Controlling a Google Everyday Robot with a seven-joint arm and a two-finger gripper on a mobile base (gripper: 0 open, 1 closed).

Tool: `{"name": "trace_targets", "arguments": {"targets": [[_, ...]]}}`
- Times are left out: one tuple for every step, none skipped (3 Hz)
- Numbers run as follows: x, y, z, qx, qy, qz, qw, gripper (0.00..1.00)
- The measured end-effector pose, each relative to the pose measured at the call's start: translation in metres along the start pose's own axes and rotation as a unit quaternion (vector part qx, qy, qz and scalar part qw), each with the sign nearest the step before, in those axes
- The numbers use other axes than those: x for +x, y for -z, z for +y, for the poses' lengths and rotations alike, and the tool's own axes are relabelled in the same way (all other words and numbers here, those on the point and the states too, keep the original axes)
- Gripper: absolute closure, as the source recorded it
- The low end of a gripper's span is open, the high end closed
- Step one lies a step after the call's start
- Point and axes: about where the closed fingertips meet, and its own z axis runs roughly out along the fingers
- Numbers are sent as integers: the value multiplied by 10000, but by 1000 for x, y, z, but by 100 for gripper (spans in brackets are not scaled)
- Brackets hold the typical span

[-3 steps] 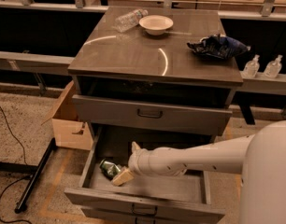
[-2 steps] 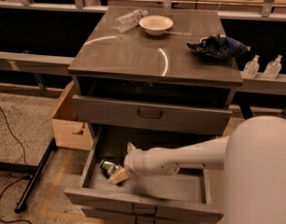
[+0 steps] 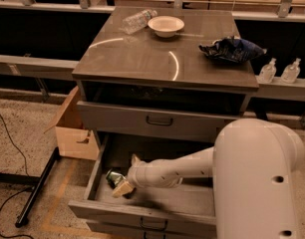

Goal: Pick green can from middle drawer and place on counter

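The green can (image 3: 112, 177) lies on its side in the left part of the open middle drawer (image 3: 95, 171), a wide grey drawer pulled out below a shut one. My white arm reaches down and left into the drawer. My gripper (image 3: 120, 187) is at the can, its pale fingertips right beside and partly over it. The counter (image 3: 142, 59) is the glossy grey-brown cabinet top above the drawers.
On the counter are a clear plastic bottle (image 3: 137, 20), a white bowl (image 3: 166, 26) and a dark blue chip bag (image 3: 232, 49). A cardboard box (image 3: 73, 128) stands left of the cabinet. Two small bottles (image 3: 279, 71) stand on the right bench. A black stand (image 3: 35, 188) and cable lie on the floor.
My arm has pushed further left and down into the drawer, bringing the gripper closer onto the can. The can has not visibly moved.
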Motion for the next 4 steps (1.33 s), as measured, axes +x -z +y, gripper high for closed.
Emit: {"name": "trace_targets", "arguments": {"targets": [[8,-13,3,-21,9,114,9999,0],[17,-21,5,-26,28,261,9997,0],[24,-27,6,-26,60,327,9994,26],[27,-26,5,-37,23,310,9995,49]]}}
